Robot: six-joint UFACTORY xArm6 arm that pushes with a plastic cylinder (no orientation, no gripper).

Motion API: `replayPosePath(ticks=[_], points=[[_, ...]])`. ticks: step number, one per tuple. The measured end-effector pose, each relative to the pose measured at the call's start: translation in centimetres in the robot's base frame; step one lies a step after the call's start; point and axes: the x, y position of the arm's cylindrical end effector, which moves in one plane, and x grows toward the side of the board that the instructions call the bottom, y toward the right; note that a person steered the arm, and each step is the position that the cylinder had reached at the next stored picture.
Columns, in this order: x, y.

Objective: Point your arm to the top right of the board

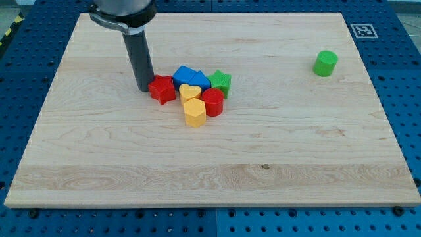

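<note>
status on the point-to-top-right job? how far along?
Done: nothing visible yet. My tip sits in the board's upper left part, touching or nearly touching the left side of the red star block at the edge of the cluster.

In hand: no sign of a heading from this one picture.

Left: the whole traverse across the board to the top right corner, beyond the green cylinder.

We see board [263,151]: pale wood, fine grain, matt, smooth. Our rod, down to my tip [144,88]: dark, dull satin sheen. Red star [162,89], blue block [190,77], yellow heart [189,92], green cylinder [325,63] at 2 o'clock: plastic-looking, matt. Surrounding table [408,99]: blue, perforated, metal-looking.
</note>
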Motion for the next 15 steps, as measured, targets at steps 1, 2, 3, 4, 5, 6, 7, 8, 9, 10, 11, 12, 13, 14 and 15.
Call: replayPosePath(ticks=[1, 2, 3, 4, 5, 6, 7, 8, 9, 10, 11, 12, 13, 14, 15], points=[[0.0, 0.0], [-0.1, 0.6], [-0.1, 0.6], [-0.5, -0.7], [-2.9, -3.3], [-4.1, -3.4], [-4.1, -3.4], [-4.7, -3.4], [-6.5, -3.4], [-9.3, -3.4], [-9.8, -3.4], [-9.8, -3.4], [-10.1, -3.4], [-11.9, -2.6], [-12.3, -2.6]])
